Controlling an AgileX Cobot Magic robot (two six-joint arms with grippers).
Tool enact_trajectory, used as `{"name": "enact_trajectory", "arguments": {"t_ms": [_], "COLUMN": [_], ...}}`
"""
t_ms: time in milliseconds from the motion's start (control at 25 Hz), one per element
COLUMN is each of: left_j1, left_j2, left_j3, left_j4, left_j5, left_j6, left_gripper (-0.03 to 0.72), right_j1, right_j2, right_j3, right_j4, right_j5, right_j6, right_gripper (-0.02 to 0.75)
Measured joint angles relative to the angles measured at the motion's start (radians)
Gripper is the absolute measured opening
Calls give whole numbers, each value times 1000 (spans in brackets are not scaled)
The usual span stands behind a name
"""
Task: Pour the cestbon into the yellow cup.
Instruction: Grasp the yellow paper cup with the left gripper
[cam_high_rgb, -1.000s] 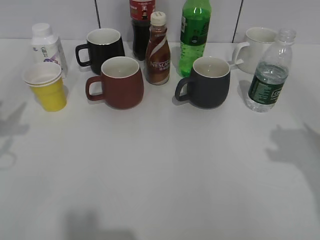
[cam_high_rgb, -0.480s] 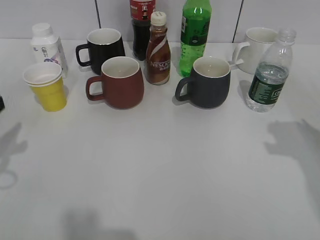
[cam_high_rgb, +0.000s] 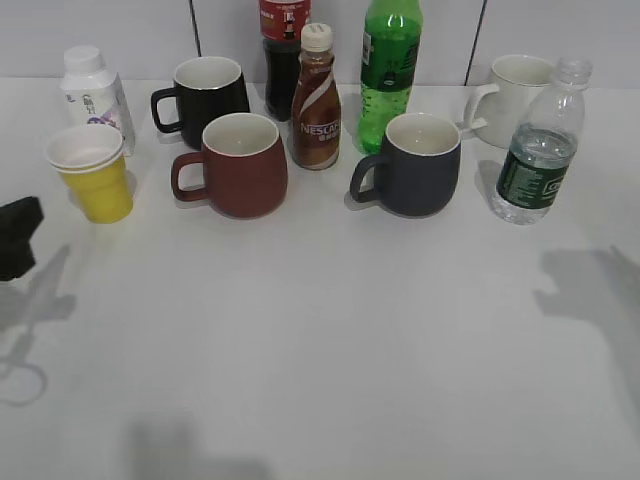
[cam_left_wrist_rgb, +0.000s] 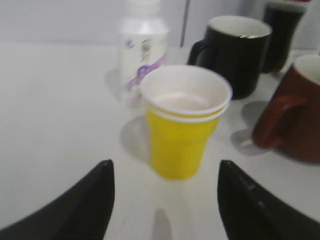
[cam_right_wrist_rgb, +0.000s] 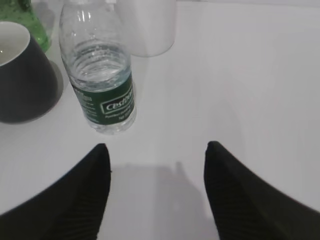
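Observation:
The cestbon, a clear bottle with a dark green label, stands upright at the right of the table. In the right wrist view the cestbon is ahead and a little left of my right gripper, which is open and empty. The yellow cup stands at the far left. In the left wrist view the yellow cup is upright just ahead of my left gripper, centred between the open, empty jaws. Only a black part of the left gripper shows at the exterior view's left edge.
Behind the cup are a white bottle and a black mug. A brown mug, a Nescafe bottle, a cola bottle, a green bottle, a dark grey mug and a white mug fill the back.
My left gripper has come into the exterior view at the left edge, near the yellow cup, and its shadow has shifted. The cups and bottles have not moved.

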Motion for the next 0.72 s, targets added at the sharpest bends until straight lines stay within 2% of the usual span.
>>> {"name": "enact_trajectory", "arguments": {"t_ms": [120,240,360,720], "left_j1": [0,0,0,0], "left_j2": [128,257,360,545], "left_j3": [-1,-7,-36,-212], "left_j4": [73,80,67,59], "left_j5": [-181,-314,-343,-360], "left_j6": [0,0,0,0], "left_gripper": [522,557,589,599], "right_j1": [0,0,0,0], "right_j2": [0,0,0,0], "right_j3": [0,0,0,0], "right_j4": [0,0,0,0], "right_j5": [-30,-34,-35,-35], "right_j6": [2,2,3,4], "right_gripper": [449,448,448,448]}}
